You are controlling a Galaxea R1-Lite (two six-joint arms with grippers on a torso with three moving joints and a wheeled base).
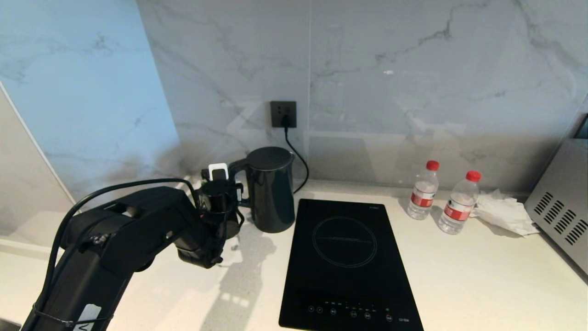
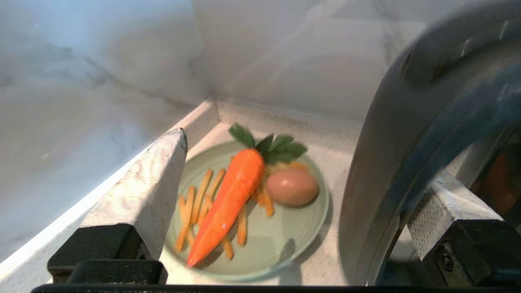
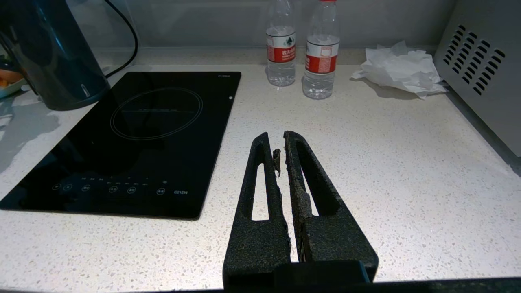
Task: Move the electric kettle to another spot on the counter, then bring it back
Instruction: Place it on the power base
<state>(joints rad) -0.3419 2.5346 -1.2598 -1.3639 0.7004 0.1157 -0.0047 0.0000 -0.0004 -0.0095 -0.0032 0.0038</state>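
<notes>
Kettle point(image 1: 271, 188) is what we find first: the tall glossy black jug stands upright on the off-white counter point(image 1: 459, 276), close to the marble wall point(image 1: 413, 69), just left of the black hob point(image 1: 344, 262) and below the wall socket point(image 1: 283, 114), from which a black cord point(image 1: 301, 168) curves down behind it. Our left gripper point(image 1: 223, 184) sits right at the kettle's loop handle point(image 1: 236, 184), on its left side. From the left wrist we see the fingers spread wide: 1 pale finger point(image 2: 150, 191) stands apart on one side, the other pad point(image 2: 439, 211) shows past the handle's curved bar point(image 2: 390, 162), which lies between them; we cannot tell whether either pad touches it, so the grip looks released. Beyond the fingers, in the counter's corner, a green plate point(image 2: 281, 240) holds 1 carrot point(image 2: 232, 195), some carrot sticks point(image 2: 201, 195) and 1 egg point(image 2: 292, 187). Our right gripper point(image 3: 281, 152) hangs over the bare counter to the right of the hob, its 2 black fingers pressed nearly together with nothing between them. Farther right, near the wall, stand 2 water bottles point(image 1: 423, 191) with red caps, then crumpled white paper point(image 1: 503, 212), then a grey appliance point(image 1: 560, 202) with vent slots at the edge.
</notes>
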